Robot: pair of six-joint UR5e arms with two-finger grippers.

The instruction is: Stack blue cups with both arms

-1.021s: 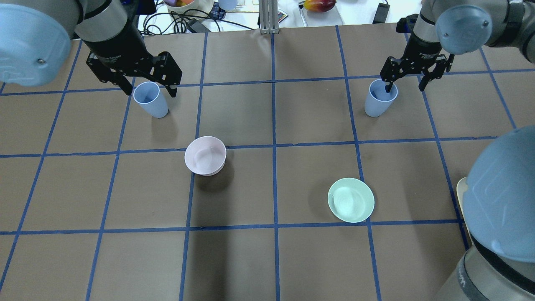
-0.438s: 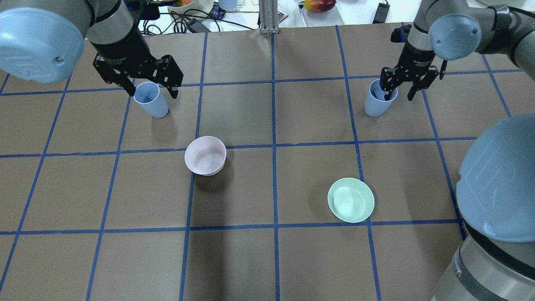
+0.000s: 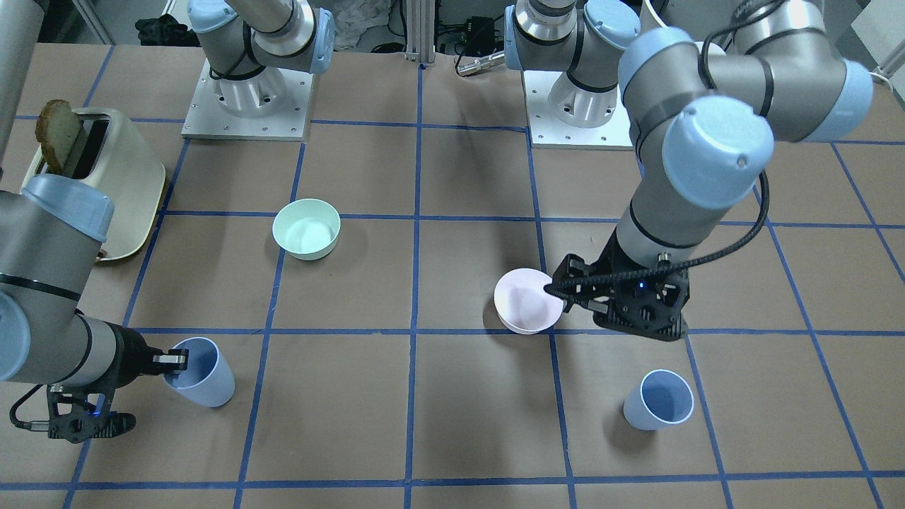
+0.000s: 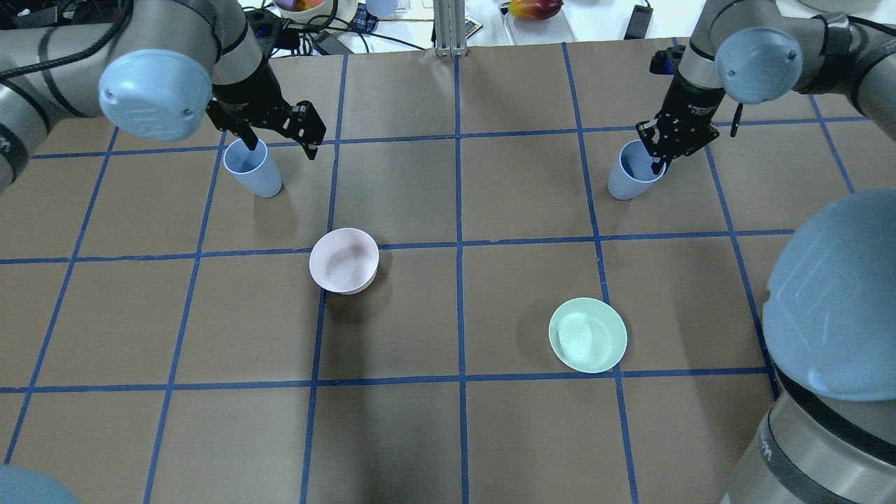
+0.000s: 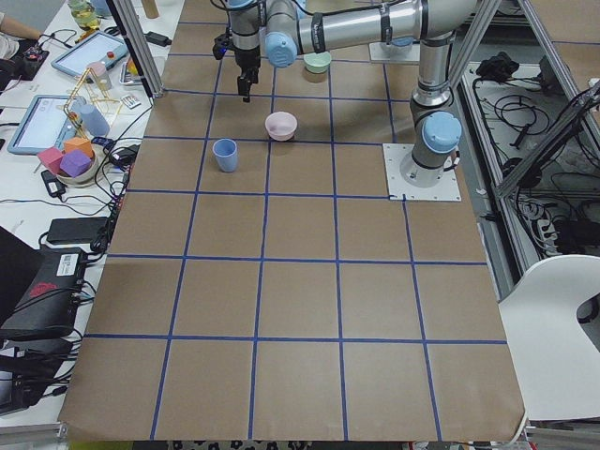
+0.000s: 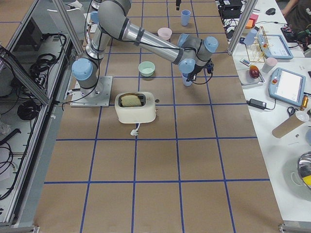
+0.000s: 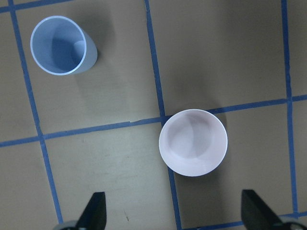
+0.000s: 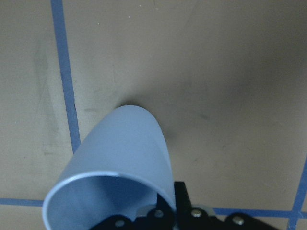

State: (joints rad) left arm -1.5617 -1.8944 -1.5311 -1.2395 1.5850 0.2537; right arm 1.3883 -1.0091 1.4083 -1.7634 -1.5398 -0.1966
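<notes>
In the last second the left fingers have come down toward the left cup and now hang spread wide and empty, seemingly raised between that upright cup and the pink bowl, though their height is hard to judge. Past the mint bowl, the right fingers have clamped onto the right cup by its wall, one inside and one outside, tipping it on the desk, probably to lift it across. The pink bowl lies just off that path, so the carry needs height.

Open tabletop between left cup and right cup, pink bowl and green bowl nearer the robot, toaster at right edge.
</notes>
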